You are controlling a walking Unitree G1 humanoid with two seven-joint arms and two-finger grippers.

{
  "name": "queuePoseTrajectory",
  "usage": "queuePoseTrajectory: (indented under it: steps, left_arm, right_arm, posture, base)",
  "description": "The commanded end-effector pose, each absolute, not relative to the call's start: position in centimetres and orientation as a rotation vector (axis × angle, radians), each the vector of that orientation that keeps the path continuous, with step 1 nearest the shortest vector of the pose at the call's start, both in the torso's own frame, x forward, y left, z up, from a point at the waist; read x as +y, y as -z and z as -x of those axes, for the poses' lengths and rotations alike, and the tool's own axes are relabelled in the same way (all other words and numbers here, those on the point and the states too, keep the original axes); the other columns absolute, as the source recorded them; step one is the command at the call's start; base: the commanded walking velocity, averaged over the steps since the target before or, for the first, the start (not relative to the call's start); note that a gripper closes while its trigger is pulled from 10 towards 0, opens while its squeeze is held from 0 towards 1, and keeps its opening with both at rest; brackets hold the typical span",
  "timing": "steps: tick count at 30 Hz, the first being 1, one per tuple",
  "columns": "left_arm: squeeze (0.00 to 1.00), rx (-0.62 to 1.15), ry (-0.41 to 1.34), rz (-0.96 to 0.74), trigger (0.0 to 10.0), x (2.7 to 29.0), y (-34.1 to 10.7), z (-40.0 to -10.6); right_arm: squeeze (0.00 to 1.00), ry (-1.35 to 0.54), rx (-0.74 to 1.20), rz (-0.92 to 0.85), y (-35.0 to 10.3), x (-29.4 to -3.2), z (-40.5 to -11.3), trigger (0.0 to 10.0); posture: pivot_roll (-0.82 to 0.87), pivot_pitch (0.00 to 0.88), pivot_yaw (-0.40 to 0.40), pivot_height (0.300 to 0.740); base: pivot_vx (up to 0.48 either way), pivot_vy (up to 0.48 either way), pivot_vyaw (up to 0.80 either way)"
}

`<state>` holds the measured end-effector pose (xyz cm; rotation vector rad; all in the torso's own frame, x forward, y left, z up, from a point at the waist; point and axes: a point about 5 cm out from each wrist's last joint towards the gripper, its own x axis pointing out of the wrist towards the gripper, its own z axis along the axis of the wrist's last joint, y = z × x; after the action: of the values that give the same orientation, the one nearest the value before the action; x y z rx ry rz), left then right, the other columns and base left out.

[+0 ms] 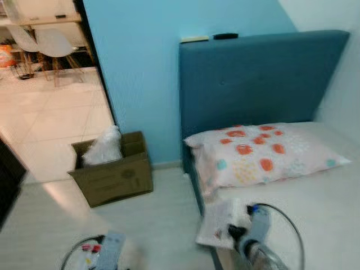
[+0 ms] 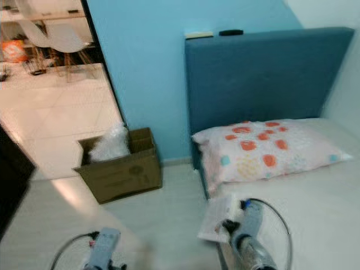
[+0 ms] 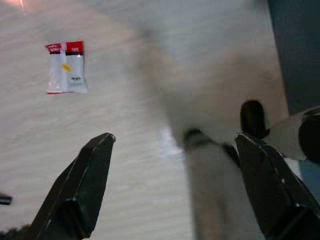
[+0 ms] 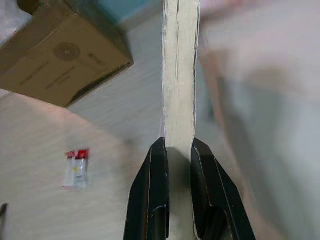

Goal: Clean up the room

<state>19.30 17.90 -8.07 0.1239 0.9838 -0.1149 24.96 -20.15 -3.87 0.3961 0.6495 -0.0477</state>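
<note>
I read the right gripper (image 4: 179, 150) as clamped on a thin white booklet (image 4: 179, 65), both black fingers pressed flat against its two faces, the booklet seen edge-on in the right wrist view. From the head camera, the booklet (image 2: 216, 216) hangs over the near left edge of the bed (image 2: 315, 202), just below the patterned pillow (image 2: 270, 149) that lies against the blue headboard (image 2: 264, 73).

On the pale floor (image 1: 157, 225) lies a small red-and-white packet (image 4: 76, 167), well apart from the bed and nearer to the cardboard box (image 1: 115, 174). The box stands at the foot of the light blue wall (image 1: 140, 67), beside the doorway, with a bunched clear plastic bag (image 1: 104, 146) sticking out of its top.

The left gripper (image 3: 172, 145) hangs above the floor with its fingers spread wide and nothing between them; the packet appears beyond one fingertip in the left wrist view.

Two small flat items rest on the headboard's top edge; I cannot tell what they are
</note>
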Motion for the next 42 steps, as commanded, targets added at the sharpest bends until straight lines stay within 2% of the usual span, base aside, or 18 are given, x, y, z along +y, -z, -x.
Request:
queuePoseTrajectory:
  steps: [1,15,18,23,35,42]
  left_arm:
    - [0.00,1.004,0.103,-0.135,10.0,18.5,8.3,-18.7]
    - [0.00,1.009,0.124,-0.134,10.0,18.2,8.3,-18.7]
    - [0.00,1.011,0.131,-0.143,10.0,18.2,8.3,-18.7]
    - [0.00,1.035,0.183,-0.211,10.0,18.0,8.6,-18.3]
    - [0.00,1.039,0.160,-0.189,10.0,18.1,8.7,-17.9]
    - [0.00,1.034,0.136,-0.176,10.0,18.1,8.7,-18.0]
  right_arm:
    - [0.00,0.024,0.618,-0.408,3.5,-19.2,-25.6,10.0]
    - [0.00,0.102,0.641,-0.400,3.6,-20.0,-25.5,10.0]
    - [0.00,0.105,0.640,-0.403,3.6,-20.0,-25.5,10.0]
    - [0.00,0.108,0.640,-0.406,3.6,-19.9,-25.5,10.0]
    - [0.00,0.106,0.635,-0.414,3.5,-19.9,-25.6,10.0]
    - [0.00,0.107,0.612,-0.330,2.8,-20.8,-26.3,10.0]
  posture:
    - [0.01,0.000,-0.001,0.720]
    - [0.00,0.000,0.001,0.720]
    - [0.00,0.000,0.001,0.720]
    - [0.00,0.000,0.000,0.720]
    - [0.01,0.000,-0.002,0.720]
    - [0.01,0.000,-0.004,0.720]
  base:
    - [0.480,0.000,0.00]
    - [0.455,0.000,0.00]
    - [0.000,0.000,0.00]
    - [0.000,-0.449,0.00]
    - [0.000,-0.440,0.00]
    - [0.000,0.000,0.00]
